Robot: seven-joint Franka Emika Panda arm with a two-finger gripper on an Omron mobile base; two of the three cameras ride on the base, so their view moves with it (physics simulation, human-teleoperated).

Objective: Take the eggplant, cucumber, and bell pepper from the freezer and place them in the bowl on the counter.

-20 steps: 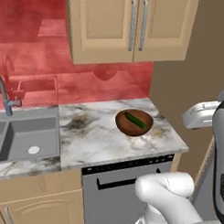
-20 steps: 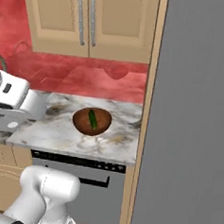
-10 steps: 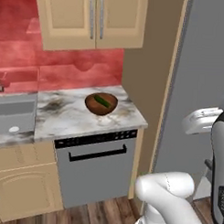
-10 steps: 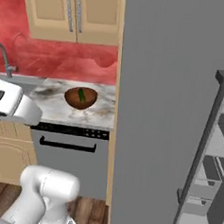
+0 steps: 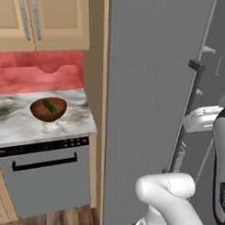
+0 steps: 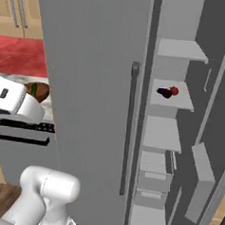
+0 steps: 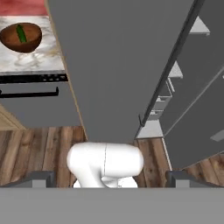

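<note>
Freezer door (image 6: 91,98) ajar; shelves (image 6: 171,97) seemingly reachable beyond.

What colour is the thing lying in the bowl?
Dark green: the cucumber, clearest in the left base view.

- The freezer (image 6: 96,103) stands tall and grey, its door swung open, light grey shelves showing inside.
- The bell pepper (image 6: 174,90), red, and the eggplant (image 6: 165,93), near black, lie touching on one of its upper shelves.
- The cucumber (image 5: 49,106) lies in the brown bowl (image 5: 40,112) on the marble bench (image 5: 22,127) beside the freezer.

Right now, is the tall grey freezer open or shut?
Open: the tall grey freezer door stands swung out, and its light grey inner shelves show.
</note>
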